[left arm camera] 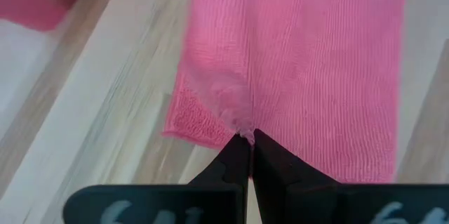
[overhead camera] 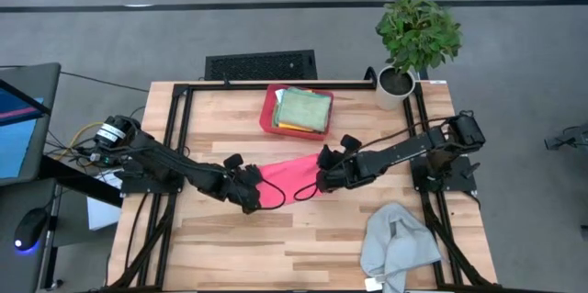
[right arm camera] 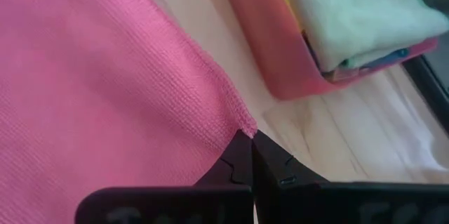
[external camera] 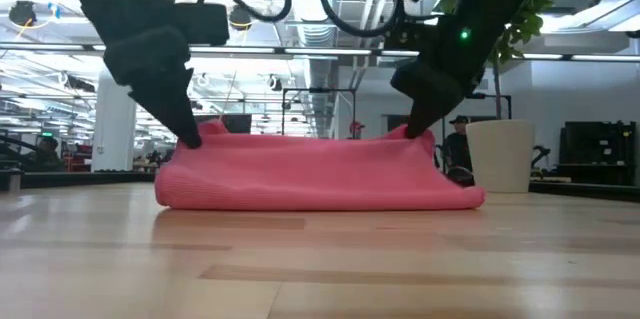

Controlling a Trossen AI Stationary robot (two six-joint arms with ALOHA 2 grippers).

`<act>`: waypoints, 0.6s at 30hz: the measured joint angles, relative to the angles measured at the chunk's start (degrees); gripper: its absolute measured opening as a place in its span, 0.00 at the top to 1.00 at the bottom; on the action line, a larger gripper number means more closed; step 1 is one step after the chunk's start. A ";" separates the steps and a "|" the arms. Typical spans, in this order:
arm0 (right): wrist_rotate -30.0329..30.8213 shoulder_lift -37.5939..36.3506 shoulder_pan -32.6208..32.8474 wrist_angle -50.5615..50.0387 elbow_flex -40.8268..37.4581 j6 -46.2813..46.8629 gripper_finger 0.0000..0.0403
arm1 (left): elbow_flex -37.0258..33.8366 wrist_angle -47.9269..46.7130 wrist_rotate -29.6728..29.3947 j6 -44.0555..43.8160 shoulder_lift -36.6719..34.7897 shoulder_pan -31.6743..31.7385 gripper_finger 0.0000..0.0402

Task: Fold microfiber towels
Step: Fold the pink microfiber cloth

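Lying near the middle of the bench [overhead camera: 303, 238]: a pink towel [overhead camera: 289, 179], folded over into a long band, sagging a little between its two ends and resting on the wood along its lower edge in the low view.

Pinching one end of the pink towel: the left gripper [overhead camera: 258, 196], fingers [left arm camera: 235, 159] closed tight on a corner, a small tuft of cloth bunching at the tips.

Pinching the other end: the right gripper [overhead camera: 321, 179], fingers [right arm camera: 242, 155] likewise closed on a corner of the cloth, just beside the red tray [overhead camera: 268, 117].

Sitting toward the far edge of the bench, behind the pink towel: the red tray, holding a stack of folded towels [overhead camera: 303, 109], a green one on top, yellow and blue edges showing beneath in the right wrist view.

Lying crumpled at the near right corner of the bench: a grey towel [overhead camera: 397, 242], hanging partly over the edge.

Standing at the far right corner: a potted plant [overhead camera: 415, 38] in a white pot.
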 joint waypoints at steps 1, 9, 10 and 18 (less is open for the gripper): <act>-0.07 0.37 -0.33 0.55 0.03 -0.54 0.97 | -0.39 0.24 0.02 -0.10 0.00 0.09 1.00; -3.39 3.76 -3.10 1.34 0.04 -2.05 0.97 | -3.35 3.29 0.28 -0.34 0.02 1.81 1.00; -4.17 4.18 -3.41 1.74 0.04 -2.34 0.97 | -3.38 3.40 0.19 -0.34 0.02 2.06 1.00; -5.10 5.10 -3.82 2.11 0.02 -2.72 0.94 | -3.46 5.51 -1.63 1.19 0.02 3.39 0.95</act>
